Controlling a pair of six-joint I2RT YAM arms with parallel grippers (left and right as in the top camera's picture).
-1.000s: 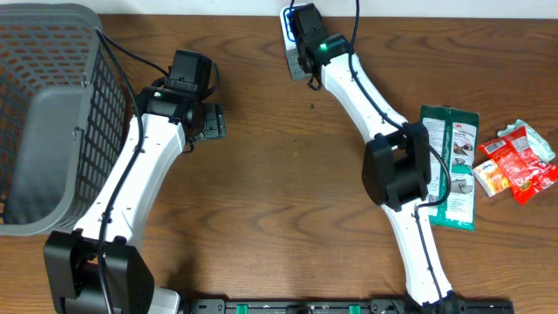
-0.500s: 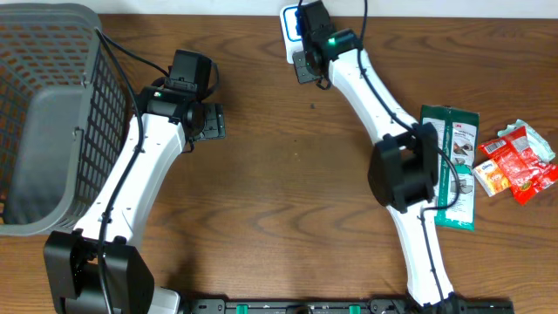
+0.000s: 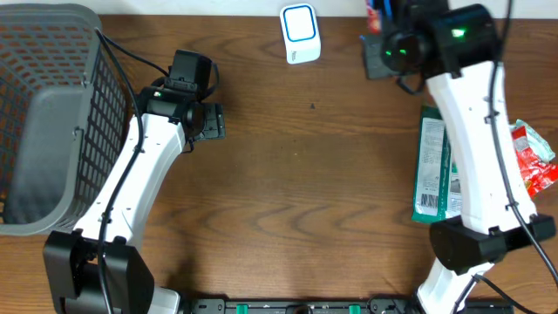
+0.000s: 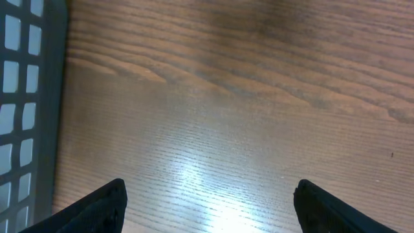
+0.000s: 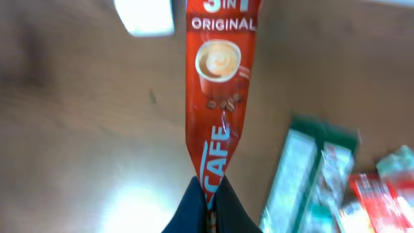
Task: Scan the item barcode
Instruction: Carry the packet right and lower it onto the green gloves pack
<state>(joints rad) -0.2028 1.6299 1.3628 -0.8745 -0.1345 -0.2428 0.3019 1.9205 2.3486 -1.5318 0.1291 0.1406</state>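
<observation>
Between the closed fingers of the right gripper, the red coffee sachet was pinched by one end. It hung over the wooden table near the far edge, right of the white scanner. A green packet and red packets lay nearby. The left gripper hung wide open and empty beside the grey basket.

Brown wood-grain table fills view; bright glare patch on surface in both wrist views.
</observation>
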